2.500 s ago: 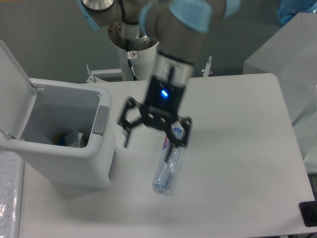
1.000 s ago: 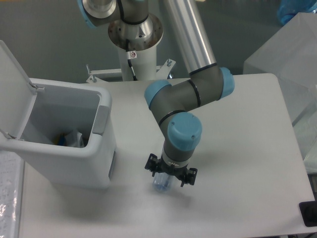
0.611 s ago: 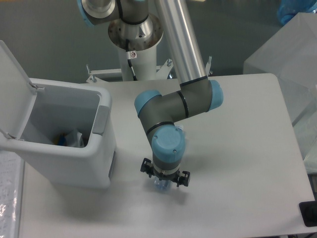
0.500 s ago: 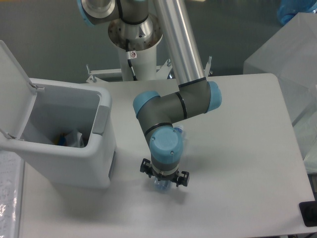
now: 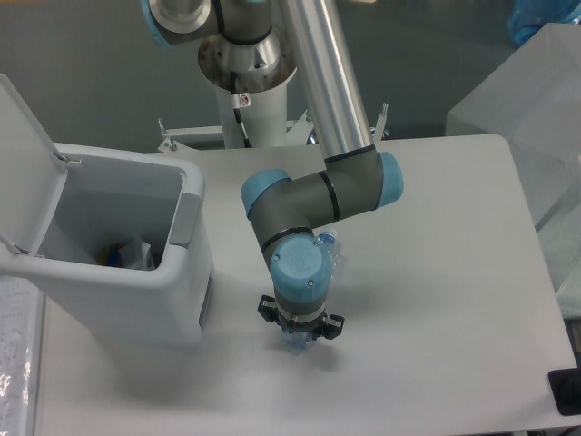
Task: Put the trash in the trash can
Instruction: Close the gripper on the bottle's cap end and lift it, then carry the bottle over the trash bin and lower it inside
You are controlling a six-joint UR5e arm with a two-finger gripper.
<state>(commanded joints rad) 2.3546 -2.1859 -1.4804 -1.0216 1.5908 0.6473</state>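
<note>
End effector (image 5: 300,332) down over the bottle (image 5: 332,259) on the table (image 5: 436,272); bin (image 5: 136,291) open at left.

The arm (image 5: 313,195) folds down over the middle of the table, its wrist pointing straight down so that its blue cap hides most of the end effector. Only the two black outer links show at either side below the cap, with a bit of clear plastic between them. Whether the fingers are pressed onto the bottle cannot be told. The bottle lies on the table under the wrist: its capped neck shows at the wrist's upper right, its base at the lower edge. The bin stands at the table's left edge, well apart from the bottle, lid (image 5: 23,163) raised, grey latch panel (image 5: 185,218) facing the arm. A clear pouch (image 5: 134,253) lies inside the bin at the bottom.
</note>
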